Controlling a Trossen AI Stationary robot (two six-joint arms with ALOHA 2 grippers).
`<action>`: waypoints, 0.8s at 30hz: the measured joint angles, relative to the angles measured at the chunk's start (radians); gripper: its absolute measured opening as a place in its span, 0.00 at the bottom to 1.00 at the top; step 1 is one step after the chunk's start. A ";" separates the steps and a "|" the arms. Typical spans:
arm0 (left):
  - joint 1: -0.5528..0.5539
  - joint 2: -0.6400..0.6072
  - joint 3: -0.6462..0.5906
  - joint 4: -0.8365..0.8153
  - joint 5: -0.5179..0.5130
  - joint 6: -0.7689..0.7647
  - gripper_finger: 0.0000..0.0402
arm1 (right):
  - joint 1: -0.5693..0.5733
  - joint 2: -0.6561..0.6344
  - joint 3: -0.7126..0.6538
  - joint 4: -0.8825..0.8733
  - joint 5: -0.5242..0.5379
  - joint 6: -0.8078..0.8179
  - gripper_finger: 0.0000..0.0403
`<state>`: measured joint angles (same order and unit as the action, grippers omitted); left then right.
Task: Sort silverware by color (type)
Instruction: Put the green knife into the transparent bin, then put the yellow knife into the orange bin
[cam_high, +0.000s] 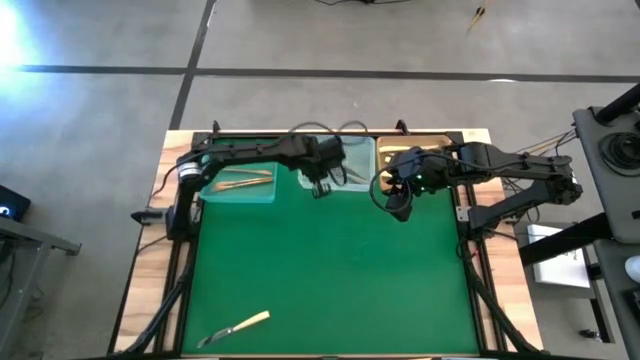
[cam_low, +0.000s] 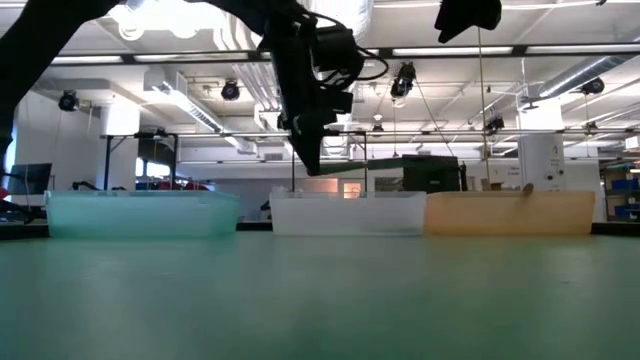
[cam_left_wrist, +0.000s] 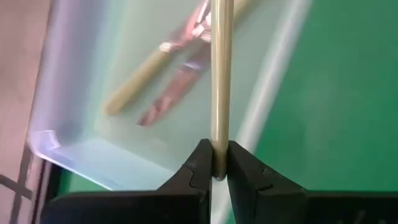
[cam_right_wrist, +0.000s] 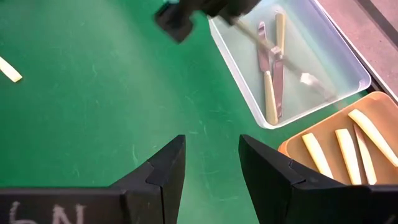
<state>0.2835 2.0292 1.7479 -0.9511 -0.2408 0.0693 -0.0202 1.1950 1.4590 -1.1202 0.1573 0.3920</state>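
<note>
Two tools work above the counter (cam_high: 330, 270): the left tool (cam_left_wrist: 215, 171) pinches a cream-handled utensil (cam_left_wrist: 220, 81) over the clear middle tray (cam_right_wrist: 348, 84); the right tool (cam_right_wrist: 211, 162) hovers beside it, fingers partly open. One utensil (cam_high: 236, 327) lies on the mat.

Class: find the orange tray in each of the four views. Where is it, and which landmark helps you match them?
High view: the orange tray sits at the table's far edge, right of centre.
Low view: rightmost of three trays.
Left wrist view: not in it.
Right wrist view: one corner shows.
Shared landmark: the clear tray beside it.
</note>
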 joint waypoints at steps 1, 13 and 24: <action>0.017 0.000 0.003 0.011 0.001 0.000 0.02 | 0.000 0.000 0.000 0.000 0.000 0.000 0.35; 0.089 0.000 0.017 0.036 0.062 -0.012 0.10 | 0.000 0.000 0.000 0.003 0.000 0.000 0.35; 0.070 -0.002 0.059 0.005 0.270 -0.073 0.22 | 0.000 0.000 0.000 0.003 0.000 0.000 0.35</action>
<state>0.3537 2.0270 1.8065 -0.9459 0.0296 -0.0032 -0.0204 1.1950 1.4590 -1.1168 0.1575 0.3920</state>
